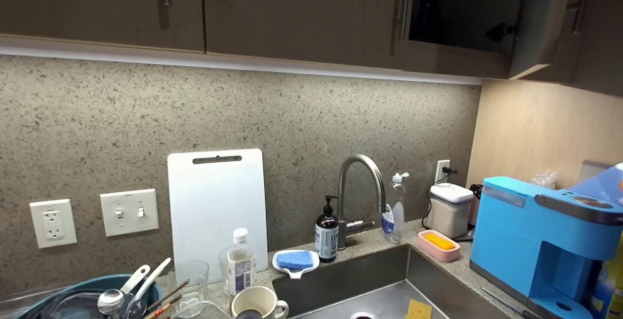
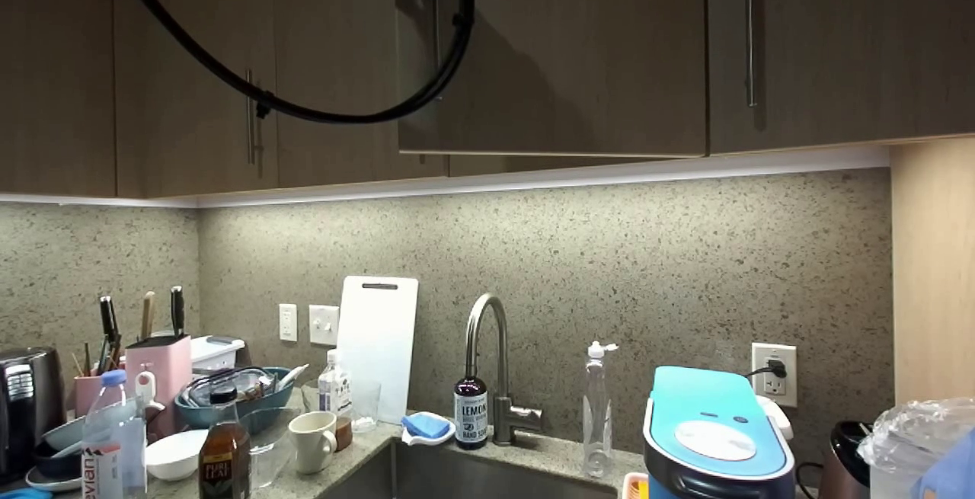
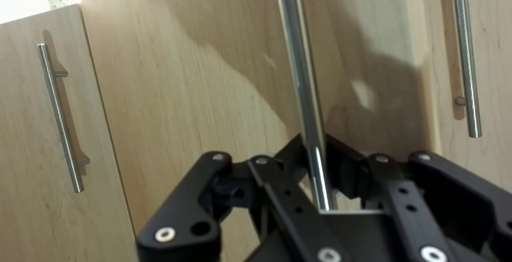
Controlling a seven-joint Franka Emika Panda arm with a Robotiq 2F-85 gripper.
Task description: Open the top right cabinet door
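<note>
Wrist view gives us the nearest look: the gripper (image 3: pixel 314 150) has one black finger on each side of the bar handle (image 3: pixel 298 46). The fingers are drawn almost together, with only this metal bar between them, so we understand that they hold it. The bar belongs to the top right cabinet door (image 3: pixel 192 106), and beyond its free edge we see a neighbouring door (image 3: pixel 496 94).

In both exterior views the held door stands swung outward, above the back edge of the counter (image 1: pixel 467 272), over its right part. In an exterior view we can look into the dark inside of the cabinet (image 1: pixel 467 2), with a hinge (image 1: pixel 499 31) at its right. In an exterior view a black cable (image 2: pixel 343 118) hangs in a loop before the doors.

Along the back edge of the counter we find a white board (image 1: pixel 216 221), a soap bottle (image 2: pixel 471 415) and a faucet (image 2: pixel 504 419), behind the sink (image 1: pixel 350 280). A blue machine (image 1: pixel 503 241) is towards the right edge, and a pink knife block (image 2: pixel 171 366) near the back left corner.
</note>
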